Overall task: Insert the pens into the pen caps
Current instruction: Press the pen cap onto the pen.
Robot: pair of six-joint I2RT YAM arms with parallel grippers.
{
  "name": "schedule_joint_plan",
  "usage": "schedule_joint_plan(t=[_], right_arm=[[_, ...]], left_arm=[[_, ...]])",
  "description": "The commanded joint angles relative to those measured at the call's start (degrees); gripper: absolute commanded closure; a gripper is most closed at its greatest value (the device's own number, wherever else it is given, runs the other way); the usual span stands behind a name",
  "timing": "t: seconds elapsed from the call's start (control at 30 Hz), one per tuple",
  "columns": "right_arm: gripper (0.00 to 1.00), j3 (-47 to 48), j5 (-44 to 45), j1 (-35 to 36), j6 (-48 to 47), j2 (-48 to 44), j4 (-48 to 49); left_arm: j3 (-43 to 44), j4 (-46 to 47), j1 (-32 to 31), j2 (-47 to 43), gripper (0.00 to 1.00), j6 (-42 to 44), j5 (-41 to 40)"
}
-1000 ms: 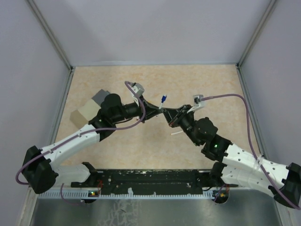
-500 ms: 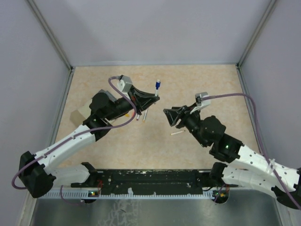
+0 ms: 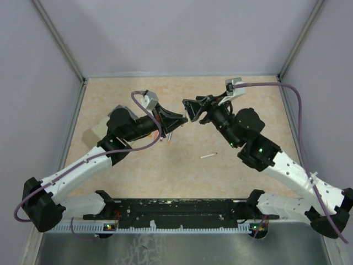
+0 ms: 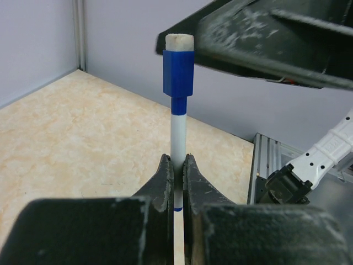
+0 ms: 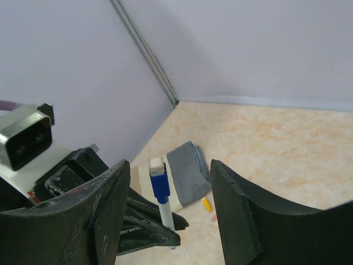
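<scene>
My left gripper (image 4: 177, 160) is shut on the lower barrel of a white pen (image 4: 177, 135), which stands upright. A blue pen cap (image 4: 178, 73) sits on the pen's top end. My right gripper (image 5: 170, 168) is open, with a finger on each side of the capped end and touching neither the blue cap (image 5: 160, 186) nor the pen (image 5: 167, 218). From above, the left gripper (image 3: 177, 118) and right gripper (image 3: 189, 109) meet at the table's far middle, and the pen is partly hidden there. A loose pen (image 3: 208, 155) lies on the table. A yellow cap (image 5: 206, 204) lies near the box.
A beige box with a grey lid (image 5: 190, 174) lies at the left, behind my left arm (image 3: 96, 135). Another thin pen (image 3: 169, 136) lies under the left gripper. Grey walls stand close on three sides, and a black rail (image 3: 176, 208) runs along the near edge.
The right gripper opened, and the blue cap stays on the pen. The left gripper rose with the capped pen. The right gripper then swung toward the far side around it.
</scene>
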Motion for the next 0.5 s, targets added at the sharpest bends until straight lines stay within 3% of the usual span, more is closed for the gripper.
schedule_joint_plan(t=[0.0, 0.17, 0.47], right_arm=[[0.4, 5.1, -2.98, -0.77, -1.91, 3.66, 1.14], [0.5, 5.33, -4.5, -1.13, -1.06, 5.27, 1.37], [1.0, 2.82, -6.61, -1.24, 1.56, 4.99, 0.26]], left_arm=[[-0.73, 0.17, 0.05, -0.21, 1.0, 0.15, 2.54], [-1.16, 0.04, 0.05, -0.23, 1.0, -0.07, 3.03], [0.07, 0.06, 0.05, 0.51, 1.0, -0.54, 0.46]])
